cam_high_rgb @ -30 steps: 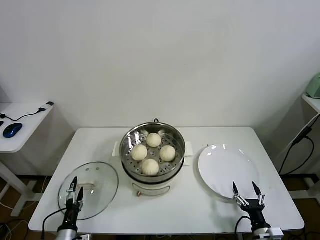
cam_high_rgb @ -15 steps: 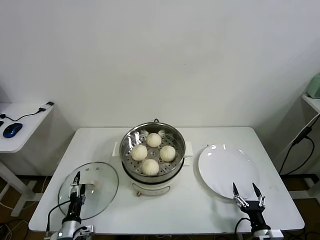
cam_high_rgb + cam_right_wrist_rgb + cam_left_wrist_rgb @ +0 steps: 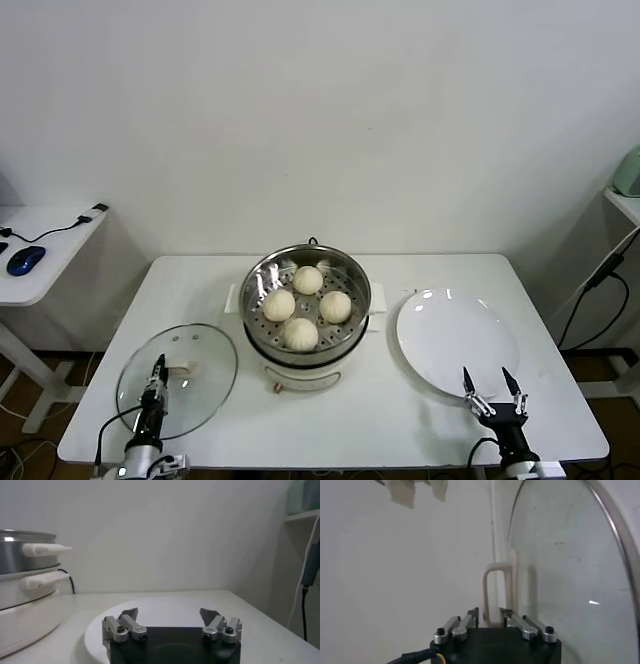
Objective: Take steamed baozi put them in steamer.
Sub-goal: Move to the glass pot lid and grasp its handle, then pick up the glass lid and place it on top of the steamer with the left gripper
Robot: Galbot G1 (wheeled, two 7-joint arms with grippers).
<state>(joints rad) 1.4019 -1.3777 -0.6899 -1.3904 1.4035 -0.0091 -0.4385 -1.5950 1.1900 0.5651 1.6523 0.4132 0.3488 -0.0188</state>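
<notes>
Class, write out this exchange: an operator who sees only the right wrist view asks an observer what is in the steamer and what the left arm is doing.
Observer: Four buns sit inside the steamer.
Operator: Where is the left gripper?
Observer: The left gripper is low over the glass lid, lined up with its white handle.
Operator: Where does that lid lie?
Observer: Flat on the table, on the steamer's left.
</notes>
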